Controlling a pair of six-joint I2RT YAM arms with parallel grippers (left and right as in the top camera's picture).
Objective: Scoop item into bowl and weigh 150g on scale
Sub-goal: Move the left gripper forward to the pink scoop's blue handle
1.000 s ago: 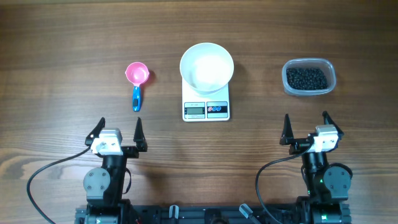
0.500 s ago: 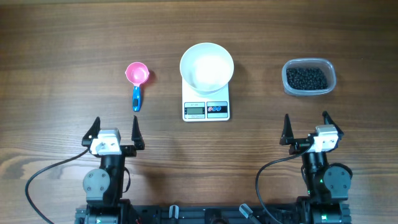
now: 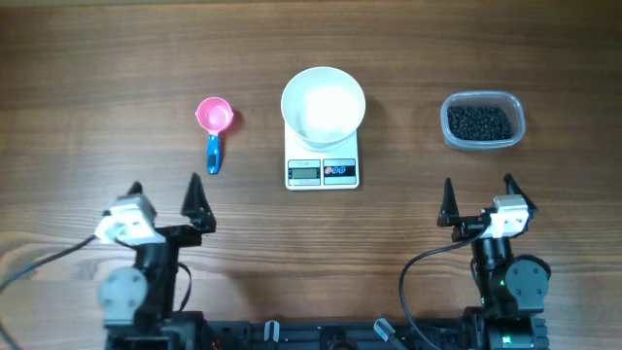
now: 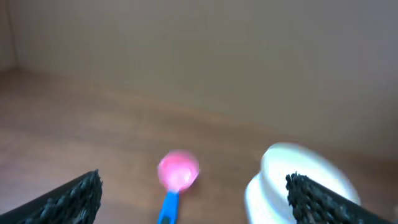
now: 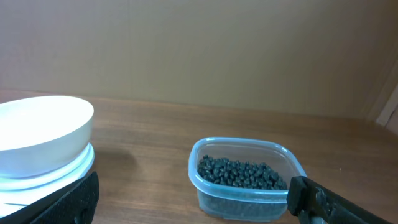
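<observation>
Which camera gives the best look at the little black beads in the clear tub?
The right wrist view: the black beads lie close and sharp in the clear tub, single grains visible. Overhead shows them only as a dark patch. The left wrist view does not show them.

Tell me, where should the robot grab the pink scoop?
By the blue handle, from above, probably with the left pincer, which is open and nearest. The pink scoop lies with its thin handle pointing back toward the robot, so the fingers can close across its narrow sides. The round cup looks wider and harder to pinch.
</observation>
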